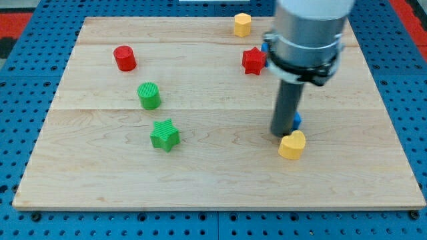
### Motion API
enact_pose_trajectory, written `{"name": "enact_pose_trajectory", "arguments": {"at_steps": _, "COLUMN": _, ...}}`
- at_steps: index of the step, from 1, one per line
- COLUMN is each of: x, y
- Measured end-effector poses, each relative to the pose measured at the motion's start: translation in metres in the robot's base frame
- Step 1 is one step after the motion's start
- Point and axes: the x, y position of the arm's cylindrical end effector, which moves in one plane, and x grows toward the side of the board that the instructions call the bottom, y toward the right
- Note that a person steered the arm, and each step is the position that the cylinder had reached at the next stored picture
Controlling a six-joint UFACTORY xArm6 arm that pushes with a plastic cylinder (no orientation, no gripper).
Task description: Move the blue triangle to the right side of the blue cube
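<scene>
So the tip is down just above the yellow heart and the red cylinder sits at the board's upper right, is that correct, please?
Not quite: the red cylinder sits at the board's upper left, as the camera view shows. The rest holds: my tip is down just above the yellow heart, with only a sliver of the blue triangle showing beside the rod.

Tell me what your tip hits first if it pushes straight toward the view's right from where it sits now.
Probably the blue triangle, only a sliver of which shows behind the rod just right of my tip. The yellow heart lies slightly lower and may be grazed too; depth is unclear.
</scene>
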Motion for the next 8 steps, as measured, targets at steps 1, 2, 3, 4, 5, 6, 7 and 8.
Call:
{"name": "enact_pose_trajectory", "arguments": {"at_steps": 1, "x": -0.025, "y": 0.042}}
{"name": "enact_pose_trajectory", "arguments": {"at_steps": 2, "x": -0.055, "y": 0.045}}
{"name": "enact_pose_trajectory", "arguments": {"at_steps": 3, "x": -0.090, "y": 0.045}}
{"name": "enact_pose_trajectory", "arguments": {"at_steps": 4, "x": -0.073, "y": 0.045}}
{"name": "enact_pose_trajectory", "arguments": {"at_steps": 5, "x": -0.074, "y": 0.070}}
{"name": "enact_pose_trajectory", "arguments": {"at_steps": 6, "x": -0.122, "y": 0.066}}
{"name": "enact_pose_trajectory", "arguments": {"at_steps": 7, "x": -0.166, "y": 0.039}}
{"name": "enact_pose_trajectory", "arguments": {"at_steps": 8, "x": -0.123, "y": 0.072}}
